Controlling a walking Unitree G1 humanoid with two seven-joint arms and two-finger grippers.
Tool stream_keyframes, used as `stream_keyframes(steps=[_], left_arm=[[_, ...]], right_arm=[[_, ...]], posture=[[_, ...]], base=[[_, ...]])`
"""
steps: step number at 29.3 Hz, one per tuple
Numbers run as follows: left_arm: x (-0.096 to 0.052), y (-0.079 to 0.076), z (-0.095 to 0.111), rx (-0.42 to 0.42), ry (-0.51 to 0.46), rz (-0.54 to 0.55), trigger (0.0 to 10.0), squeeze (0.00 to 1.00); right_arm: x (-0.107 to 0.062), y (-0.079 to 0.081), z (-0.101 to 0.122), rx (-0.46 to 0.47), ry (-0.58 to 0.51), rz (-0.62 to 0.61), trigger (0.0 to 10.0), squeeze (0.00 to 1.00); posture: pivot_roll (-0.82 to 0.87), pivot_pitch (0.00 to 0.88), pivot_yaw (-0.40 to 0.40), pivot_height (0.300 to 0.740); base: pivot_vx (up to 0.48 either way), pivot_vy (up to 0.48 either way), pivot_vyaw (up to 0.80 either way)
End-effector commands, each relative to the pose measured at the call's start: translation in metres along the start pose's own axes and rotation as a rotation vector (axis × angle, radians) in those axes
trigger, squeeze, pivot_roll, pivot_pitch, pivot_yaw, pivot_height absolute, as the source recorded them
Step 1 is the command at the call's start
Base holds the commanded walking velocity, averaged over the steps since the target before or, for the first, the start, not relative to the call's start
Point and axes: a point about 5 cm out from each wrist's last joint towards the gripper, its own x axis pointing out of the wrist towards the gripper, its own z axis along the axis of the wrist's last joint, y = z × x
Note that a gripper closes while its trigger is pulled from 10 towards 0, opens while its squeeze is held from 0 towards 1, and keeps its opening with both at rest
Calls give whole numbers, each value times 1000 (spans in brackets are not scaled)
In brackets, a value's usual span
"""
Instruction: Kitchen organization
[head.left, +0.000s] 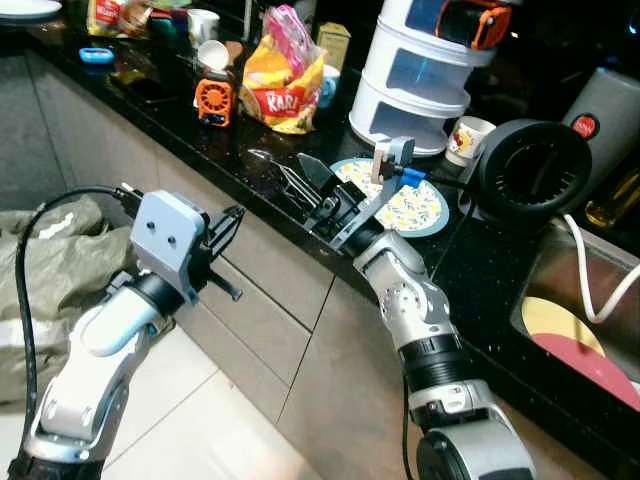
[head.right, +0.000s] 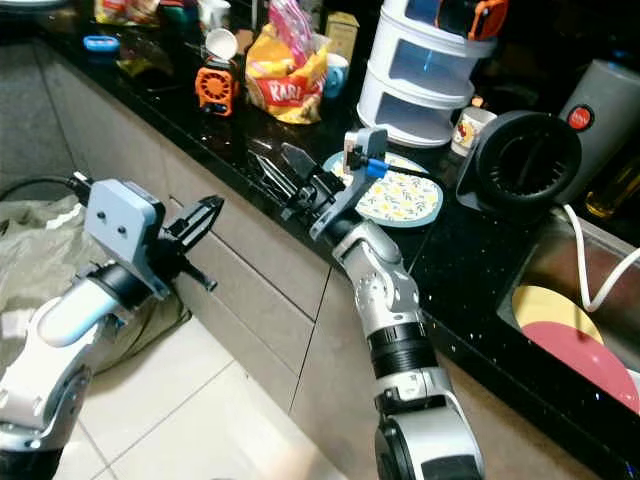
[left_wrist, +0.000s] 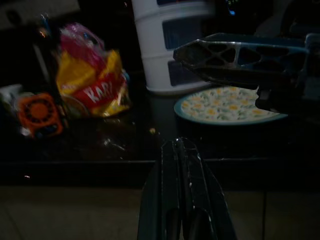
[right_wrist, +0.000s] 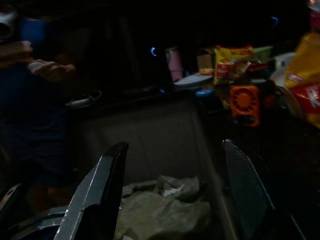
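My right gripper (head.left: 297, 170) is open and reaches over the front edge of the black counter (head.left: 200, 140), its fingers (right_wrist: 100, 190) spread with nothing between them. Just behind its wrist lies a patterned plate (head.left: 418, 208). Something shiny shows on the counter near the fingertips. My left gripper (head.left: 234, 213) is shut and empty, held in front of the drawer fronts (head.left: 270, 270) below the counter. Along its closed fingers (left_wrist: 182, 165), the left wrist view faces the plate (left_wrist: 225, 104) and a yellow snack bag (left_wrist: 90, 85).
On the counter stand the snack bag (head.left: 280, 85), a small orange gadget (head.left: 213, 100), a white stacked container (head.left: 415, 85), a mug (head.left: 468, 135) and a black round appliance (head.left: 530, 165). The sink (head.left: 560, 270) holds red and yellow plates (head.left: 580, 350). A grey-green sack (head.left: 50, 250) lies on the floor.
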Motion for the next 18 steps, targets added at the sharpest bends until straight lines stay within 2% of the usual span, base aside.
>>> stream_keyframes(steps=[1,10,18], left_arm=[[2,-4,-3,-17,10,-8,10000,0],[2,-7,0,-34,-12,-26,10000,0],[2,-8,0,-25,-11,-37,10000,0]], right_arm=[[-3,-4,-1,-13,15,-17,10000,0],[-2,-3,-2,-18,18,-14,10000,0],[-2,-3,-2,-17,17,-16,10000,0]], posture=[[314,0,-157,740],[315,0,-161,740],[313,0,-157,740]], base=[[0,0,0],[0,0,0],[420,0,0]])
